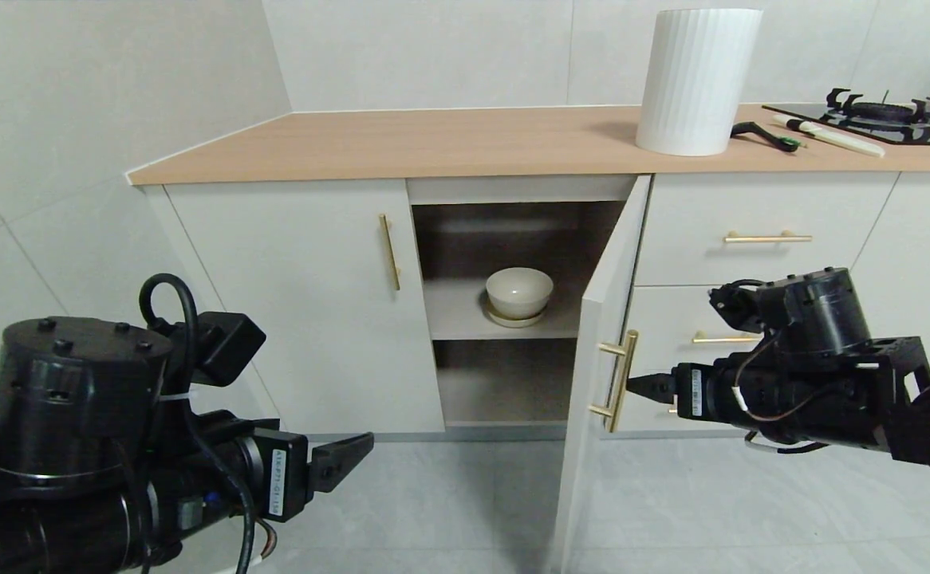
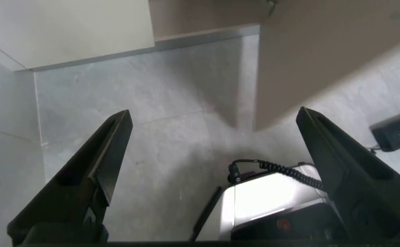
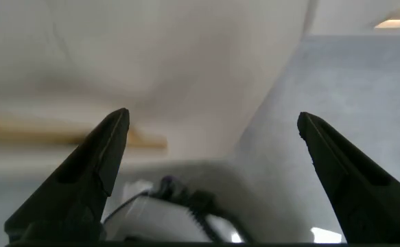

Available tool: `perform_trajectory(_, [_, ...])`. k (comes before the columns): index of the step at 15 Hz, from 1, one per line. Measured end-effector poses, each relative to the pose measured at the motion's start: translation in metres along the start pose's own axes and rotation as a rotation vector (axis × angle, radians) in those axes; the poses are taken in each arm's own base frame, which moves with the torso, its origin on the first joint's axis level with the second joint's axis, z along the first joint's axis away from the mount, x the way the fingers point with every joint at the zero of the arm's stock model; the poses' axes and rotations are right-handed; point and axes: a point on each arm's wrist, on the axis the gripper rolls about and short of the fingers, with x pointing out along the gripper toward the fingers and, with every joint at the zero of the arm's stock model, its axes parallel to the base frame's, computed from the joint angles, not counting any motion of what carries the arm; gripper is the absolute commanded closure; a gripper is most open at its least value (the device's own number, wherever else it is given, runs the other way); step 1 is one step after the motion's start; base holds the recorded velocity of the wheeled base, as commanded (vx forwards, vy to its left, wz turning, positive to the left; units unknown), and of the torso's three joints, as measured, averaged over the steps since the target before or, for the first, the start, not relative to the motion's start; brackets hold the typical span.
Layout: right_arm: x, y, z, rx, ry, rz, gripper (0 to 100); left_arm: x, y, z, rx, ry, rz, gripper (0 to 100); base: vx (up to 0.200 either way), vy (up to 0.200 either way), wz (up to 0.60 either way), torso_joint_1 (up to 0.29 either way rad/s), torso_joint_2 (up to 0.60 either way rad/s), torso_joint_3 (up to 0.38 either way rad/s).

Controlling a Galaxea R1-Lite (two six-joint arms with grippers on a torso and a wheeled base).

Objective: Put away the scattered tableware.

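Observation:
A cream bowl (image 1: pixel 519 292) rests on a small plate (image 1: pixel 513 320) on the middle shelf of the open cabinet (image 1: pixel 505 311). The cabinet door (image 1: pixel 604 319) stands swung out toward me. My right gripper (image 1: pixel 647 387) hovers just right of the door's gold handle (image 1: pixel 616 381), open and holding nothing. In the right wrist view its gripper (image 3: pixel 213 116) faces the door (image 3: pixel 151 62), and the handle (image 3: pixel 69 134) lies behind one finger. My left gripper (image 1: pixel 345 458) hangs low at the left over the floor, open and empty. The left wrist view shows its gripper (image 2: pixel 213 116) above grey tiles.
On the wooden counter (image 1: pixel 401 143) stand a tall white ribbed container (image 1: pixel 696 80), a black-handled tool (image 1: pixel 764 134) and a pale knife (image 1: pixel 828 134), beside a gas hob (image 1: pixel 888 112). Drawers with gold handles (image 1: pixel 766 237) sit right of the door. The door's lower part (image 2: pixel 323 62) overhangs the floor.

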Motion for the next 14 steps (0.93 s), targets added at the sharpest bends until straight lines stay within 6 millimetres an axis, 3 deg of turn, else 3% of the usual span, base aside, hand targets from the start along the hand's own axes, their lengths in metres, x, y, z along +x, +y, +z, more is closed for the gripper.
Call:
perform_trajectory(6, [0.034, 0.008, -0.015, -0.010, -0.050, 0.055, 0, -0.001, 0.000, -0.001, 0.002, 0.001, 0.002, 0, 0.000, 0.000, 0.00, 0.000, 0.00, 0.000])
perform_trajectory(14, [0.047, 0.009, -0.017, -0.009, -0.070, 0.063, 0, -0.001, 0.001, -0.002, 0.009, 0.016, 0.012, 0, 0.000, 0.000, 0.00, 0.000, 0.00, 0.000])
